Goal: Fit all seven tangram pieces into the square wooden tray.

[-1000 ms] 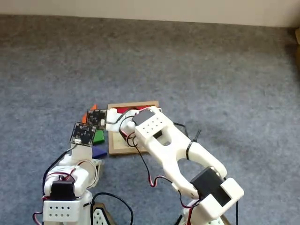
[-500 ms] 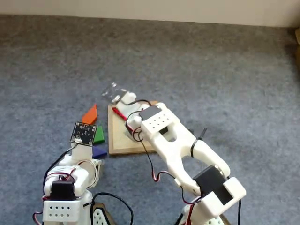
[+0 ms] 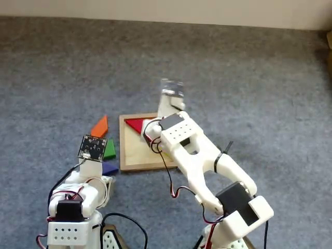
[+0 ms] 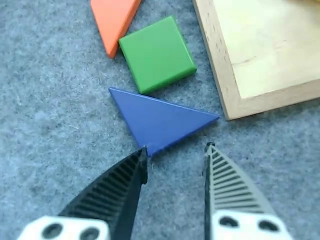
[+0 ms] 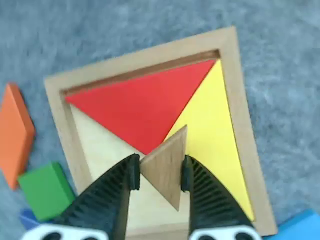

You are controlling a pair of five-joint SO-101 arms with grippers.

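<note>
No legible text — nor numbers

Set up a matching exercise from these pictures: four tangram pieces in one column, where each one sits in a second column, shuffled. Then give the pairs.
Pieces
1. red triangle
2. wooden triangle
3. blue triangle
4. green square

Places
A. on the carpet, just ahead of the open left gripper
B. in the tray, edge to edge with the yellow triangle
C. on the carpet, beside the orange piece
D. held in the right gripper, above the tray

Pairs: 1-B, 2-D, 3-A, 4-C
</note>
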